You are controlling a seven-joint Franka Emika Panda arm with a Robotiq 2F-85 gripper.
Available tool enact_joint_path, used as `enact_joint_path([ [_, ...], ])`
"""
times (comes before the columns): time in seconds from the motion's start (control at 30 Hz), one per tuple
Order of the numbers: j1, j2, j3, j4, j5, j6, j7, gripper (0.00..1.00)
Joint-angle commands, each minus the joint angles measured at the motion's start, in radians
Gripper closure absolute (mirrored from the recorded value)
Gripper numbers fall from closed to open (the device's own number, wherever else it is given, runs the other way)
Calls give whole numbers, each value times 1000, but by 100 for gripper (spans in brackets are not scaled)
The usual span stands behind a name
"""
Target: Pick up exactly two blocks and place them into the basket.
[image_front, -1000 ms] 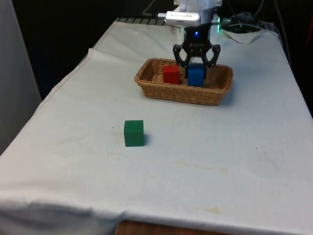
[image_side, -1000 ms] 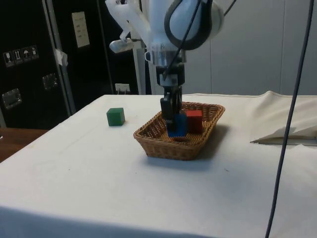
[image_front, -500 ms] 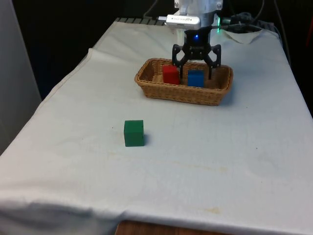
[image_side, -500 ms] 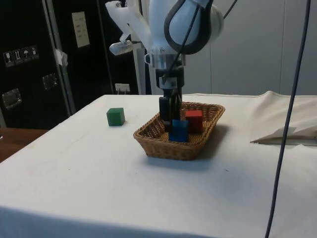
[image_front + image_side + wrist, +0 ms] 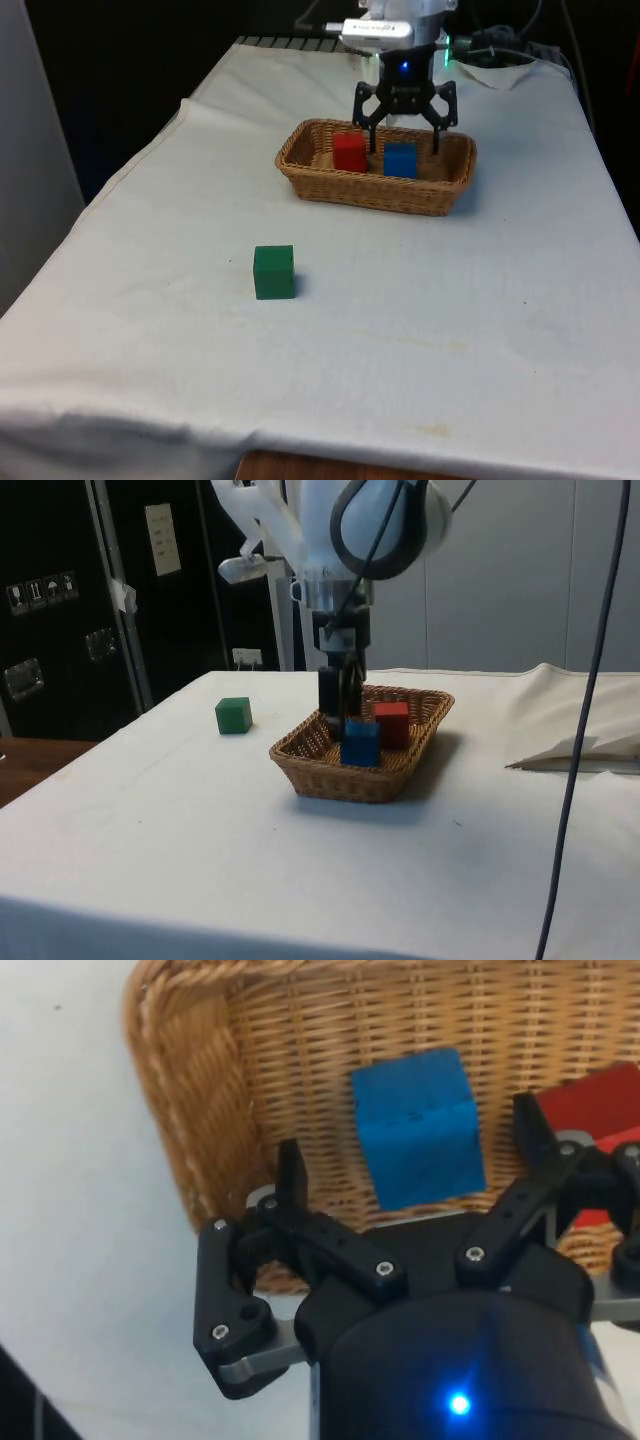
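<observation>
Risen since a second ago: black two-finger gripper (image 5: 405, 137), then low in the basket with its fingers either side of the blue cube, now slightly higher, spread wide and holding nothing.

Item: rectangular woven wicker basket (image 5: 312, 179), on the white tablecloth (image 5: 450, 300), in the front view toward 12 o'clock.
Item: blue wooden cube (image 5: 400, 160), resting on the basket floor, directly below the gripper; apart from both fingers (image 5: 292, 1175) in the wrist view.
Item: red wooden cube (image 5: 349, 152), in the basket, just beside the blue one at its 9 o'clock in the front view.
Item: green wooden cube (image 5: 273, 272), on the cloth, well apart from the basket, at its 7 o'clock in the front view.
</observation>
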Motion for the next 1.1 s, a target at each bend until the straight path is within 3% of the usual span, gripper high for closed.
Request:
enact_joint_path([
  [0.0,6,-22,-10,-1,-27,-19,27,0],
  [0.3,3,-80,-5,39,-76,-99,89,0],
  [0.33,1,-85,0,32,-53,-92,68,0],
  [0.37,3,-86,-4,51,-84,-114,101,0],
  [0.47,4,-93,-3,74,-95,-140,118,0],
  [0.63,2,-108,-3,116,-107,-188,146,0],
  [0.67,3,-106,1,108,-82,-174,121,0],
  [0.7,2,-111,-3,123,-110,-197,152,0],
  [0.87,1,-124,-3,159,-118,-242,176,0],
  [0.9,2,-122,-1,156,-94,-233,154,0],
  [0.93,0,-127,-4,164,-118,-250,180,0],
  [1.07,0,-134,-6,181,-113,-275,194,0],
])
